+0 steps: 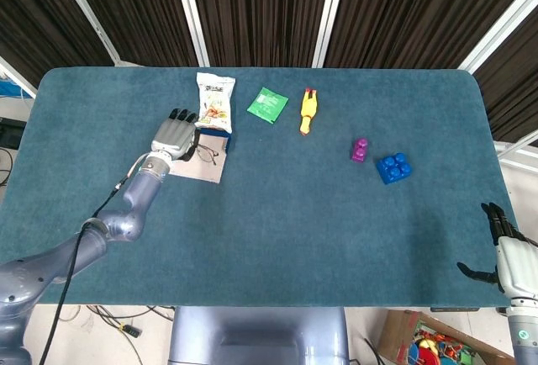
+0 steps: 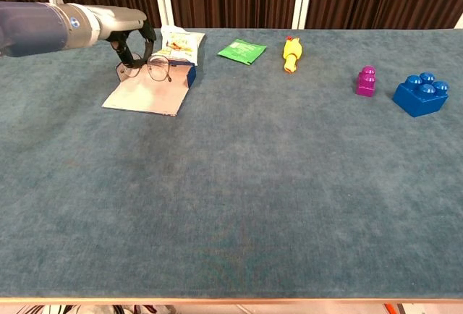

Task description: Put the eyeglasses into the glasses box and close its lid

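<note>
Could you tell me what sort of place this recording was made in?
Probably a robot lab or test bench: a teal cloth-covered table before dark curtains, holding unrelated props such as a rubber chicken toy, a blue building block and a snack packet.

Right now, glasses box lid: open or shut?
Open. The glasses box has its lid folded flat on the table, and the left hand holds the eyeglasses above it.
</note>
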Available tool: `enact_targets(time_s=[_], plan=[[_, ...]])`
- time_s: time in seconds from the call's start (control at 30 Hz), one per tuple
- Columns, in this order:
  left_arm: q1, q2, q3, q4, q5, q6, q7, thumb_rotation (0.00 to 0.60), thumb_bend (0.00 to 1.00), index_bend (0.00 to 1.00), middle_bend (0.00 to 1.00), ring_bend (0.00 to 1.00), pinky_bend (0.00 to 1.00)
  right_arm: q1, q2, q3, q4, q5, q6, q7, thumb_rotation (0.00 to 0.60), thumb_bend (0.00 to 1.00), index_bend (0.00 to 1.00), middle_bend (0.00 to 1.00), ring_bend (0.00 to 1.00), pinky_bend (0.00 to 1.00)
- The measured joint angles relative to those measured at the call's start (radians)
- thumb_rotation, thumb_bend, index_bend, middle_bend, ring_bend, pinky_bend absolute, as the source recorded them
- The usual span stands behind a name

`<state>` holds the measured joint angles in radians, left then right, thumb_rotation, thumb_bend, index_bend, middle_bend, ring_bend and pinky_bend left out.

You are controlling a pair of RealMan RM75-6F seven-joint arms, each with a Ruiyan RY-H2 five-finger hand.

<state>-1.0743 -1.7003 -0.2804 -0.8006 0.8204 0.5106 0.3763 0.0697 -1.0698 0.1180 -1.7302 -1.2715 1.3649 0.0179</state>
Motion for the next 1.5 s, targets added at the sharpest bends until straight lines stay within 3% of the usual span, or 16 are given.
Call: enact_targets(time_s=[0.53, 1.3, 1.5], plan=[[-0.072, -0.146, 0.0, 0.201, -0.223, -0.017, 0.14, 0.6, 0.46, 0.58, 0.1, 0.0, 0.0, -0.004, 0.01, 0.002, -0.003, 0.013, -0.008, 0.027, 0.6, 0.13, 0.0, 0.06, 0.19, 0.26], [-0.127, -0.293, -0.059, 0.426, -0.292, -0.02, 0.208, 0.6, 0.45, 0.54, 0.1, 0.0, 0.0, -0.001, 0.017, 0.004, -0.011, 0.027, -0.02, 0.032, 0.6, 0.13, 0.0, 0.06, 0.19, 0.26], [-0.142, -0.326, -0.104, 0.484, -0.309, -0.019, 0.23, 0.6, 0.45, 0.53, 0.1, 0.0, 0.0, 0.0, 0.018, 0.004, -0.012, 0.031, -0.022, 0.03, 0.6, 0.13, 0.0, 0.06, 0.19, 0.26]])
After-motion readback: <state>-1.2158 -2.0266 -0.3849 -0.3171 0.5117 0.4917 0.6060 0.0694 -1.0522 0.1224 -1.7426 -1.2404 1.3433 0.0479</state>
